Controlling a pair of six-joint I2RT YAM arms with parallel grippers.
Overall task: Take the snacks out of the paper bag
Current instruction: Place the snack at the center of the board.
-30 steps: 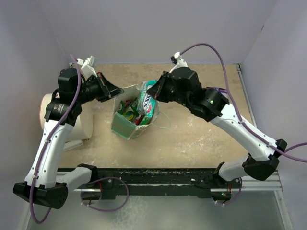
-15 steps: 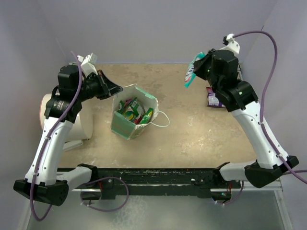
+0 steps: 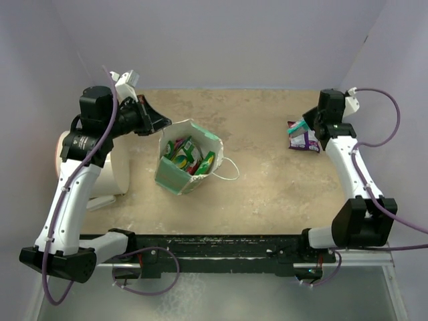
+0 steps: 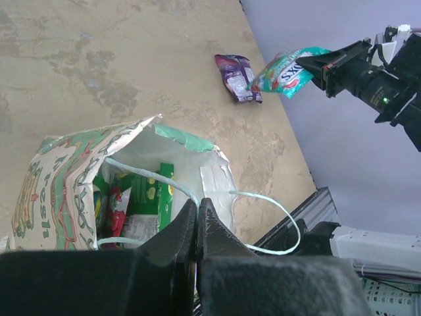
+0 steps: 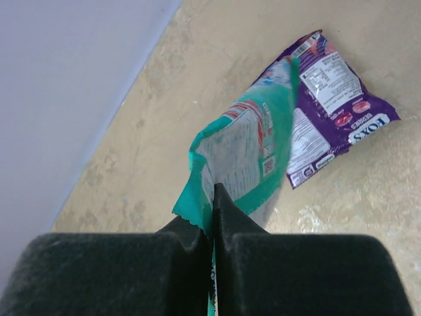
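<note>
Snacks (image 3: 186, 154) sit mostly hidden inside the paper bag (image 3: 171, 178), centre-left on the table (image 3: 274, 184). The left gripper (image 4: 197, 205) pinches its handle. At upper right, the right gripper (image 5: 214, 192) clamps a teal packet (image 5: 247, 155) above a purple packet (image 5: 329, 118).

Tan mottled table (image 3: 281, 190), scuffed pale in patches. Lavender walls (image 3: 221, 40) at the back and both sides. White cylinder (image 3: 119, 175) at the table's left edge, partly hidden. Black rail (image 3: 221, 244) runs along the near edge.
</note>
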